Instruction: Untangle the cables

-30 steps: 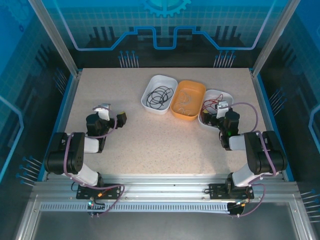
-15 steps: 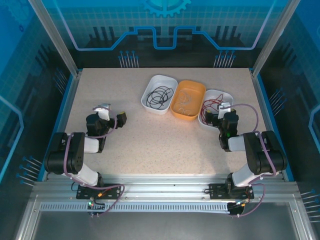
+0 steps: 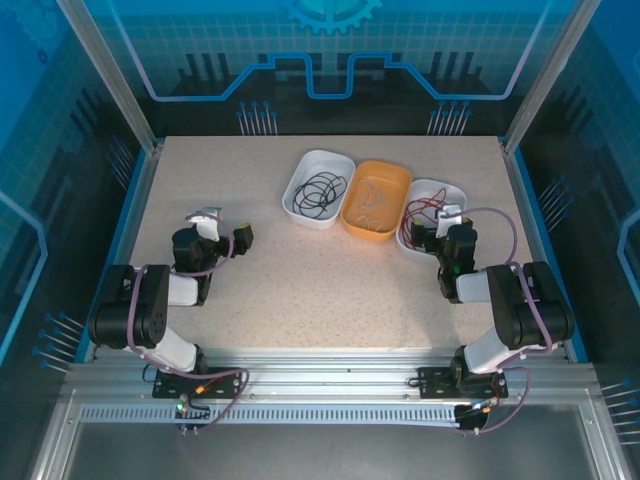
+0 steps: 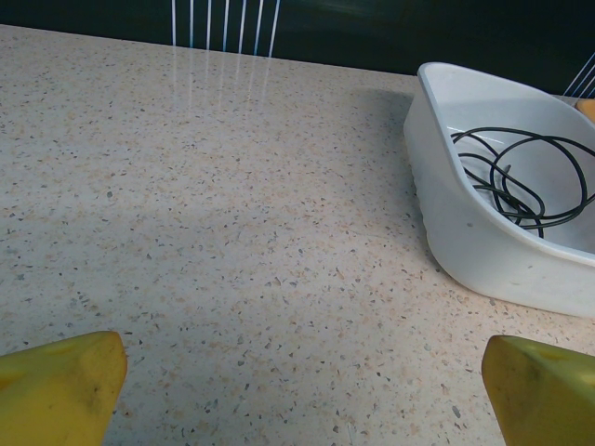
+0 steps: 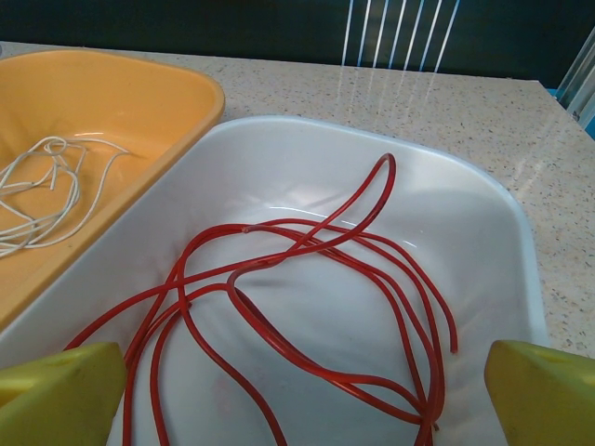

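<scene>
The right gripper (image 5: 297, 398), spread wide and empty, hangs over the red cable (image 5: 307, 279) in the white tray (image 5: 507, 218) by the table's (image 3: 300, 290) right edge. The left gripper (image 4: 297, 398) is likewise released.

Our left gripper (image 4: 299, 386) and right gripper (image 5: 302, 386) both have fingers (image 4: 56, 390) spread wide; our left arm (image 3: 150, 300) and right arm (image 3: 515, 300) seem folded low, wrists forward.

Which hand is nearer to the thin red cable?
Right. The right hand hangs at the near rim of the white plastic tray, just short of the thin red cable; the left hand is far across the table.
</scene>
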Controlling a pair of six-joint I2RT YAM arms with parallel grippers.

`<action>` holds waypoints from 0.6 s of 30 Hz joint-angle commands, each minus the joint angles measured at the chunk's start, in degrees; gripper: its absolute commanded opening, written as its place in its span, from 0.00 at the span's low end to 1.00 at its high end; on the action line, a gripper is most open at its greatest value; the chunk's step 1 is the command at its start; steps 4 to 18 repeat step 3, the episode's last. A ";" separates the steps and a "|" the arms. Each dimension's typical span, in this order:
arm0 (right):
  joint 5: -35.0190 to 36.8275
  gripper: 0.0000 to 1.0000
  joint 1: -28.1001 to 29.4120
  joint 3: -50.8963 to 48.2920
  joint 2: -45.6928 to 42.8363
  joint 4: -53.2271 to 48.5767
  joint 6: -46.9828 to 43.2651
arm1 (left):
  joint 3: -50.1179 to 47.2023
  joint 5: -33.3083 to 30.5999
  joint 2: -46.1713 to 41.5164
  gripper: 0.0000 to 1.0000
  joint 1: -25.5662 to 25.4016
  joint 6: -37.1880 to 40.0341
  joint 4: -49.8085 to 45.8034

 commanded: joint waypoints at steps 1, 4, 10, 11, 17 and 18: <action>1.09 1.00 0.62 -0.47 -0.64 1.59 0.52 | 0.68 1.42 0.17 0.99 0.59 1.76 0.29; 1.08 1.00 0.58 -0.48 -0.64 1.60 0.51 | 0.68 1.43 0.16 0.99 0.59 1.74 0.36; 1.08 1.00 0.58 -0.48 -0.64 1.60 0.51 | 0.68 1.43 0.16 0.99 0.59 1.74 0.36; 1.08 1.00 0.58 -0.48 -0.64 1.60 0.51 | 0.68 1.43 0.16 0.99 0.59 1.74 0.36; 1.08 1.00 0.58 -0.48 -0.64 1.60 0.51 | 0.68 1.43 0.16 0.99 0.59 1.74 0.36; 1.08 1.00 0.58 -0.48 -0.64 1.60 0.51 | 0.68 1.43 0.16 0.99 0.59 1.74 0.36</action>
